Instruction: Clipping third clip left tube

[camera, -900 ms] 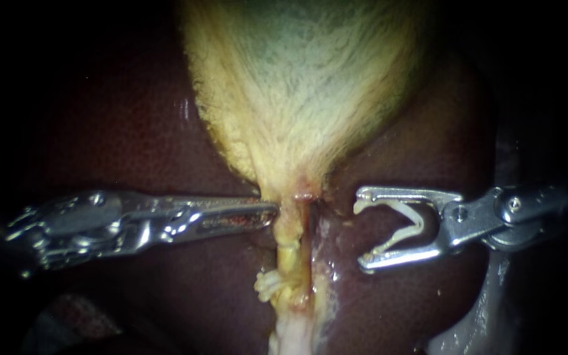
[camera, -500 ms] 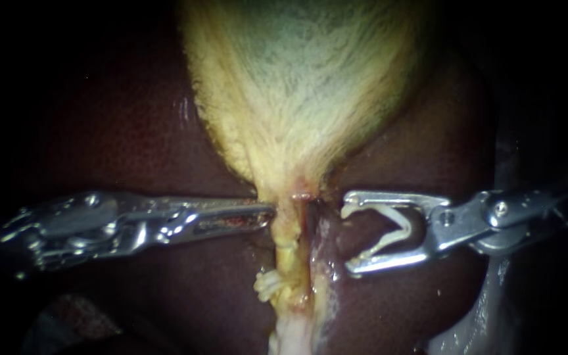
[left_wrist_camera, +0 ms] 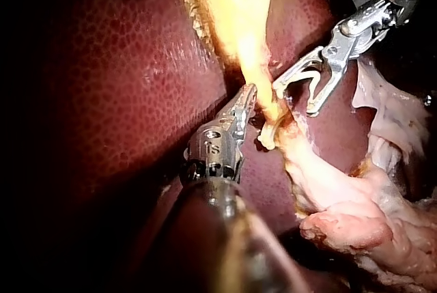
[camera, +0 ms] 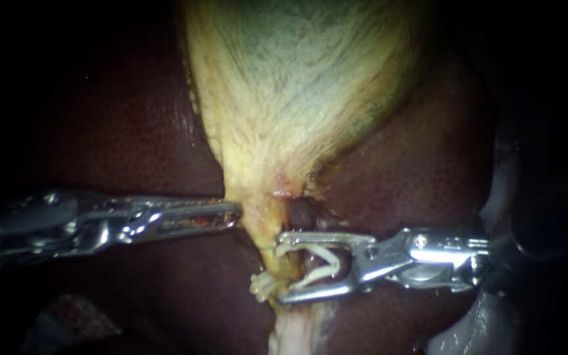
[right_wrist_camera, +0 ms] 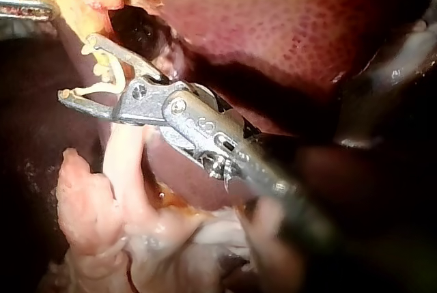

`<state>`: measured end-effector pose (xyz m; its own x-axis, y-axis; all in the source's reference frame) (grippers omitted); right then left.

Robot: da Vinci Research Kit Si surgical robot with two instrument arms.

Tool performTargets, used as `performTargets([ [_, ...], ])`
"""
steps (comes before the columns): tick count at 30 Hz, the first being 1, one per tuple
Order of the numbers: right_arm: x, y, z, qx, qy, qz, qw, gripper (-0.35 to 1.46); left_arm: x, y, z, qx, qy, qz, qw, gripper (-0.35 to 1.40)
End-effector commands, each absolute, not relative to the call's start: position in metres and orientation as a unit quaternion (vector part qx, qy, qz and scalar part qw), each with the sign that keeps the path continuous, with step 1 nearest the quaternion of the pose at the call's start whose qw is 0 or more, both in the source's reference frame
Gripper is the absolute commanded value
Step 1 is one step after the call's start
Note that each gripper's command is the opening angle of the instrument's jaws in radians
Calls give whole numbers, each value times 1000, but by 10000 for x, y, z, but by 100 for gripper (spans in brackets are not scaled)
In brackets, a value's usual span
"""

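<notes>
The yellow-green gallbladder (camera: 297,85) narrows to a neck, and the yellowish left tube (camera: 272,258) runs down from it over the dark red liver (camera: 119,144). My left instrument (camera: 231,213) comes in from the left with its jaws shut on the edge of the neck (left_wrist_camera: 247,98). My right instrument (camera: 281,269) stands open with an open white clip (camera: 320,263) seated in its jaws. The jaws are at the tube's right side, not yet around it. Just below them a white clip (camera: 263,284) sits on the tube (left_wrist_camera: 268,136).
Pale pinkish loose tissue (camera: 294,335) continues below the tube and piles up beside the liver (left_wrist_camera: 355,218) (right_wrist_camera: 102,190). A dark hollow (camera: 304,212) lies just right of the neck. More pale tissue (camera: 468,329) shows at the lower right.
My right instrument has moved left and down, so its open jaws now reach the tube. My left instrument has drawn back to the left, and the gallbladder's neck has followed it.
</notes>
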<state>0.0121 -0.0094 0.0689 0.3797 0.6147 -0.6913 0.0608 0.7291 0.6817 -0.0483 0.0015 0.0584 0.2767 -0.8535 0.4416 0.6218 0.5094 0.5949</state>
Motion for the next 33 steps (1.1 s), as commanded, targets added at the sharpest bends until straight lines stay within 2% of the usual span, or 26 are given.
performTargets([
  [1, 119, -94, 695, 317, 522, 179, 771, 54, -483, 15, 583, 154, -374, -471, 784, -33],
  [6, 114, -92, 724, 306, 500, 176, 791, 54, -484, 13, 579, 154, -374, -472, 784, -33],
  [12, 124, -100, 737, 302, 495, 173, 796, 54, -485, 13, 578, 154, -372, -472, 784, -33],
  [17, 142, -113, 731, 303, 496, 169, 796, 54, -487, 14, 578, 153, -372, -472, 784, -33],
  [25, 170, -137, 714, 344, 513, 131, 775, 53, -489, 15, 579, 153, -372, -473, 784, -33],
  [33, 178, -122, 700, 343, 538, 137, 758, 53, -491, 16, 580, 153, -372, -473, 784, -33],
])
